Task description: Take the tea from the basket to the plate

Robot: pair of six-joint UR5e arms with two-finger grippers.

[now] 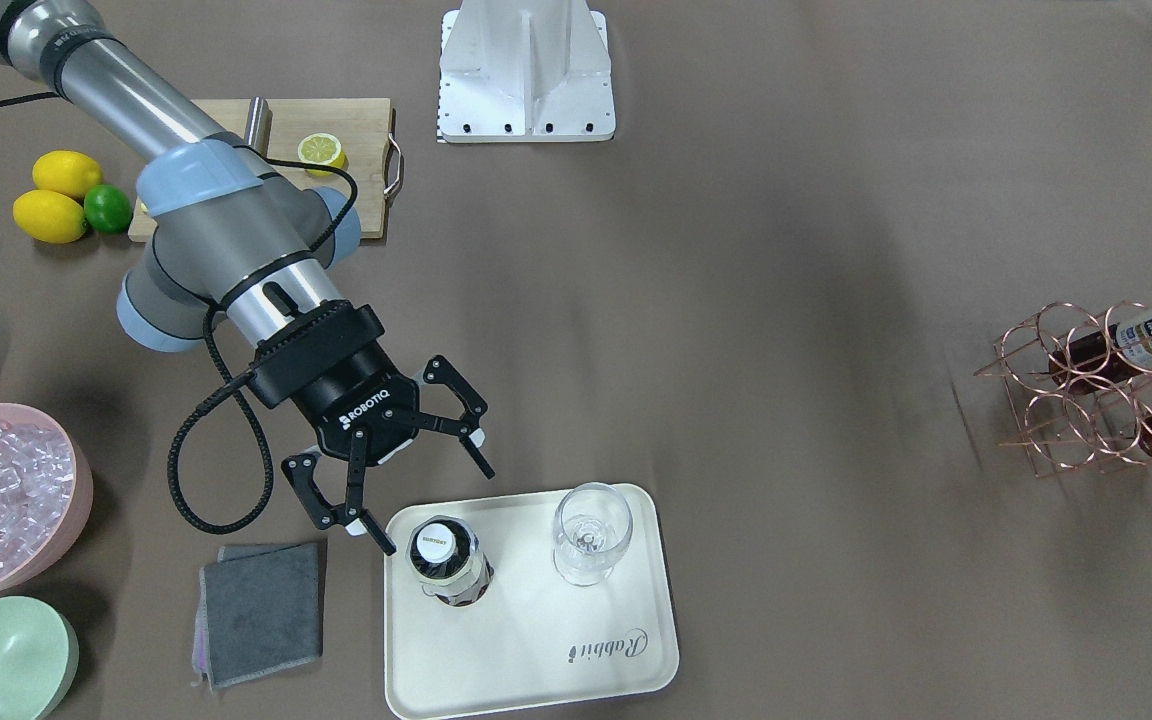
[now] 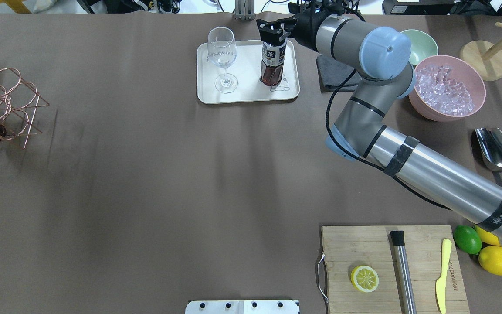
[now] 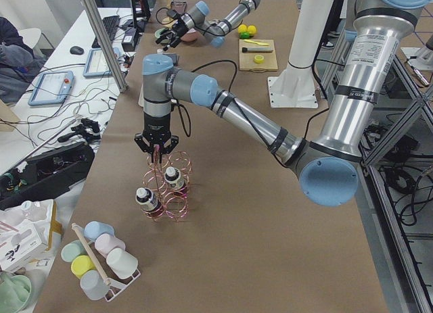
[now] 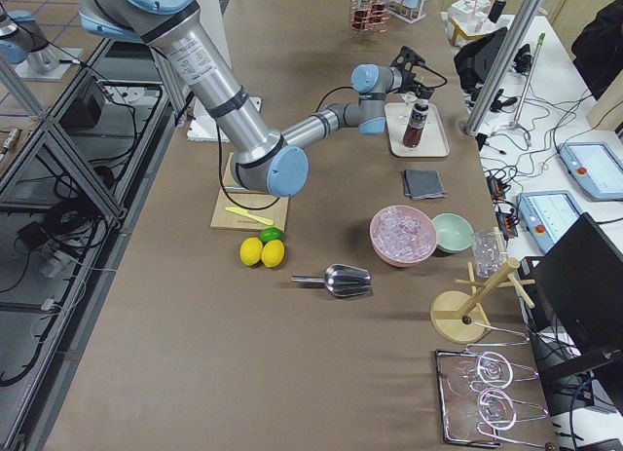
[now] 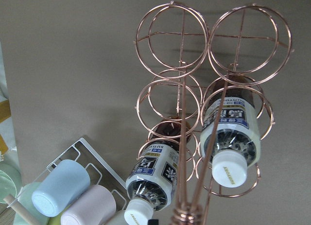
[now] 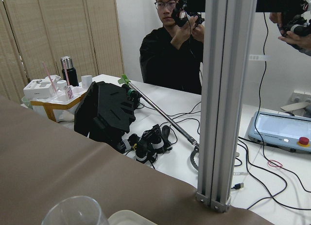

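— where was the tea?
— one tea (image 1: 448,565) stood upright on the plate (image 1: 536,650), long axis vertical. two more lay in the basket (image 1: 1076,410).
— and the right gripper (image 1: 433,507)?
— jaws spread, holding nothing, just above the cap. in the front-facing view the tea sat at its five o'clock.
— the left gripper (image 3: 157,148)?
— over the basket, nearer those two. it was mostly closed.

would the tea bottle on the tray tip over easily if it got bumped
Probably fairly easily: the bottle stands upright, tall and narrow, on the smooth tray. Liquid shows in its lower part, which should steady it a little. If it fell it could roll, being round, or hit the glass beside it.
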